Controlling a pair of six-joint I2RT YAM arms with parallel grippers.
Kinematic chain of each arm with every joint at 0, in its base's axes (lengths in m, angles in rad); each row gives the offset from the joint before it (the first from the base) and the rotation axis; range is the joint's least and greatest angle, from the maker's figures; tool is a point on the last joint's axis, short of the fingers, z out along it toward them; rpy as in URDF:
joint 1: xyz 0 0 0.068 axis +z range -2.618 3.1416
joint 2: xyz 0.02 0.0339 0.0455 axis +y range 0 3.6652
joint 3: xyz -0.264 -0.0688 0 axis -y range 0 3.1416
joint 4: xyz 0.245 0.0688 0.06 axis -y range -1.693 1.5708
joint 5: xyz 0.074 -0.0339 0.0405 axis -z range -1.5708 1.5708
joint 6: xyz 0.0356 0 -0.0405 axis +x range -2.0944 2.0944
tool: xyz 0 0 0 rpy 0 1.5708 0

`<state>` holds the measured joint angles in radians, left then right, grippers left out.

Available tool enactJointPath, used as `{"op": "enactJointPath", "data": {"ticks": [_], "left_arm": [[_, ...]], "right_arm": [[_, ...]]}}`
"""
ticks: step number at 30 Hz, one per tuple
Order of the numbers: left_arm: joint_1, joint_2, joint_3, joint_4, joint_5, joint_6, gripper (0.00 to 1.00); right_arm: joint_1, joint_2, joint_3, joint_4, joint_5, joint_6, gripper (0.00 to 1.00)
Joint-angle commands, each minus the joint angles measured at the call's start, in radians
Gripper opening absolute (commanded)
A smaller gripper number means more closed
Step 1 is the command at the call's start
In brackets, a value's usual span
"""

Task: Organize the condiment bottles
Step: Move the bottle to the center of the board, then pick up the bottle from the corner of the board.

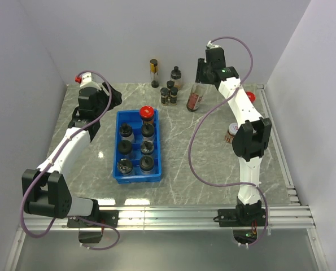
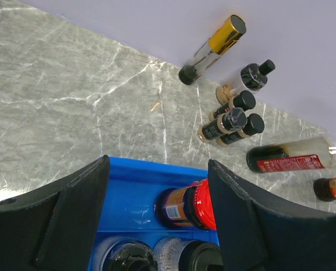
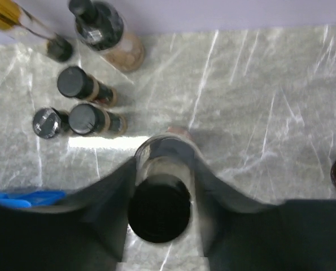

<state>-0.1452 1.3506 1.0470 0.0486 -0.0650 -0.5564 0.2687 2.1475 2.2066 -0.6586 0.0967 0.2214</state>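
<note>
My right gripper (image 1: 204,76) is opening around the neck of a tall sauce bottle (image 1: 195,98) with a red label and dark contents, letting it go at the table's back. In the right wrist view its black cap (image 3: 158,210) sits between my opening fingers (image 3: 108,195). My left gripper (image 1: 87,119) is open and empty, left of the blue tray (image 1: 116,148). The left wrist view shows a red-capped jar (image 2: 193,206) in the tray's far compartment between the jaws. Several black-capped jars (image 1: 147,148) fill the other compartments. Small black-capped jars (image 1: 168,95) cluster at the back.
A tall gold-capped tube (image 1: 154,72) and a round black-capped bottle (image 1: 174,77) stand by the back wall. Another jar (image 1: 231,133) is partly hidden behind my right arm. Walls close in on the left, back and right.
</note>
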Motion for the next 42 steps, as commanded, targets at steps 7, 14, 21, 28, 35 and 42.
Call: {"op": "enactJointPath", "data": {"ticks": [7,14,21,28,35,42], "left_arm": [[0.006,-0.033,-0.012,0.013,-0.004,0.018,0.76],[0.006,-0.039,-0.013,0.013,-0.006,0.019,0.76],[0.007,-0.042,-0.015,0.013,-0.007,0.013,0.76],[0.007,-0.045,-0.013,0.008,-0.007,0.015,0.76],[0.007,-0.044,-0.013,0.008,0.007,0.010,0.76],[0.006,-0.028,-0.002,0.014,0.039,-0.008,0.76]], "right_arm": [[0.012,-0.040,0.067,0.109,0.015,-0.025,0.78],[0.010,-0.075,0.058,0.114,0.006,-0.008,0.80],[-0.011,-0.198,-0.047,0.227,-0.081,0.015,0.89],[-0.086,-0.334,-0.189,0.312,-0.028,0.118,0.96],[-0.244,-0.331,-0.219,0.036,0.369,0.263,1.00],[-0.356,-0.212,-0.249,-0.041,0.227,0.240,1.00]]}}
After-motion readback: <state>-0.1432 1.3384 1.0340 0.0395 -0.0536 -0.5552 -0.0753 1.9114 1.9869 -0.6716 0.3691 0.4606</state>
